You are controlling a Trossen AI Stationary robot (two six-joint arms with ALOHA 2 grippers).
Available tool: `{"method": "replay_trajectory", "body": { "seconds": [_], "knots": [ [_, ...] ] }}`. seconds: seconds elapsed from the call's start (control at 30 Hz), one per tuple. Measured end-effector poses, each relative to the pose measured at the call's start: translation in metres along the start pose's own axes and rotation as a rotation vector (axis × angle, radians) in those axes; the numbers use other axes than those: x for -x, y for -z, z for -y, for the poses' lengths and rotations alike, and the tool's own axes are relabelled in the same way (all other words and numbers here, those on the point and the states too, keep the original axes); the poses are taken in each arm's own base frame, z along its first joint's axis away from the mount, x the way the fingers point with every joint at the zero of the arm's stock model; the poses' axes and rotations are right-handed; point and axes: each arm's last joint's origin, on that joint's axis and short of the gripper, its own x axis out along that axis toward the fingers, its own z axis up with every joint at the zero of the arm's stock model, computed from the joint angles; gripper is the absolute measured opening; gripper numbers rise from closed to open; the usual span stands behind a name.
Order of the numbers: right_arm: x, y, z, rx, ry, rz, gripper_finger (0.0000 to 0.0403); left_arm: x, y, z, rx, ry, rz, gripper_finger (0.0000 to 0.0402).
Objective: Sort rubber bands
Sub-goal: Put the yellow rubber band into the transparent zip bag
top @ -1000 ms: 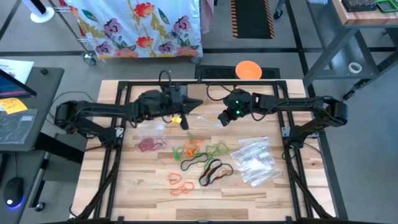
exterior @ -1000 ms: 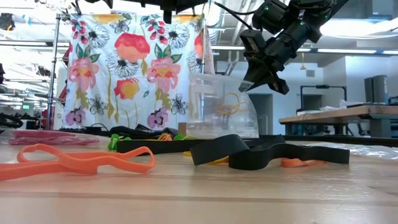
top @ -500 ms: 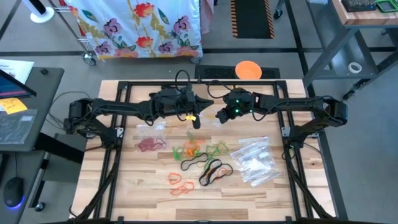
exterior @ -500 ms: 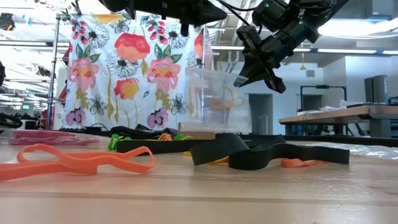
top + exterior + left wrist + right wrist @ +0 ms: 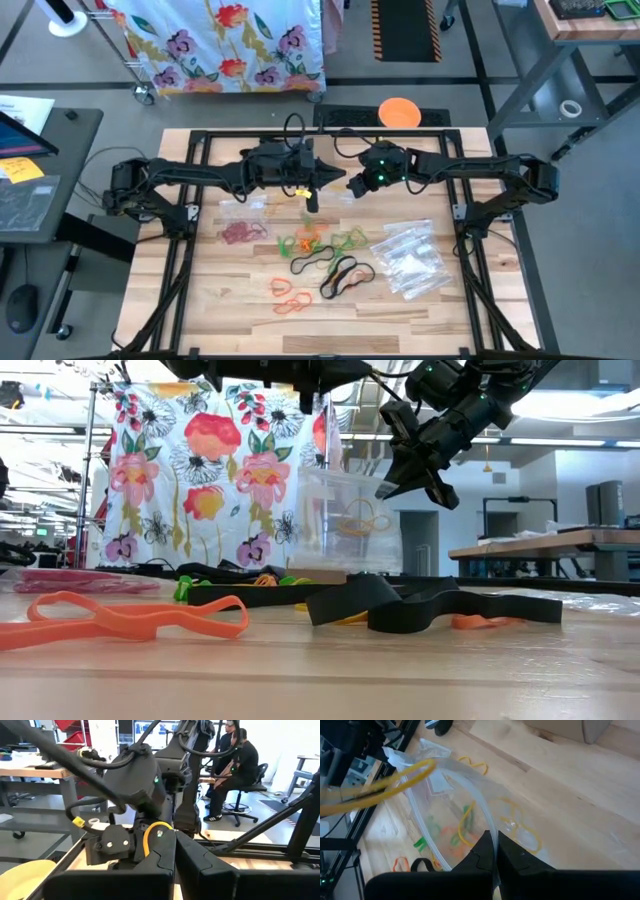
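Observation:
Rubber bands lie loose mid-table: red (image 5: 238,233), green and orange (image 5: 320,240), black (image 5: 340,275) and orange (image 5: 288,295). Over the table's far middle, my right gripper (image 5: 495,844) is shut on a clear plastic bag (image 5: 350,525), which has yellow bands (image 5: 362,520) inside. My left gripper (image 5: 175,836) points level from the left, tip to tip with the right gripper (image 5: 352,187). It is shut on a yellow rubber band (image 5: 150,831), which shows stretched out long by the bag's mouth in the right wrist view (image 5: 395,779). My left gripper pinches one yellow rubber band between its two shut fingers, coming level from the table's left. The band's free loop (image 5: 148,829) curves up beside the fingertips, clear of the table. Whether the band touches the bag, I cannot tell. My right gripper pinches the clear bag's upper rim (image 5: 489,831) between its two fingers, slanting down from the table's right. The bag hangs below the fingers with its mouth gaping toward the left gripper. Bands in front hide its lower end in the low view.
A heap of clear zip bags (image 5: 408,258) lies at the right of the bands. Another clear bag with red bands (image 5: 243,210) lies at the left. A black frame (image 5: 200,135) runs along the table's edges. An orange disc (image 5: 399,111) sits past the far edge.
My left gripper has gone toward the table's right edge with the yellow band, up to the right gripper and the bag's mouth, most of the way in the first half second. The right gripper has kept its place with the bag.

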Motion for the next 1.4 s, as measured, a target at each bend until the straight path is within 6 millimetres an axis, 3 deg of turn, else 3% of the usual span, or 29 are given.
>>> {"method": "replay_trajectory", "body": {
  "seconds": [0.23, 0.63, 1.2, 1.4],
  "knots": [
    [0.0, 0.0, 0.0, 0.003, 0.0, 0.0, 0.0, 0.0, -0.003, 0.003, 0.024, 0.096, 0.031, 0.0],
    [0.0, 0.0, 0.0, 0.002, 0.0, 0.0, 0.0, 0.0, 0.003, 0.001, -0.004, 0.009, -0.03, 0.0],
    [0.0, 0.0, 0.0, 0.009, 0.0, 0.0, 0.0, 0.005, 0.002, -0.037, 0.02, -0.087, -0.022, 0.0],
    [0.0, 0.0, 0.0, 0.01, 0.0, 0.0, 0.0, 0.005, 0.006, -0.035, 0.024, -0.03, -0.063, 0.0]
  ]
}}
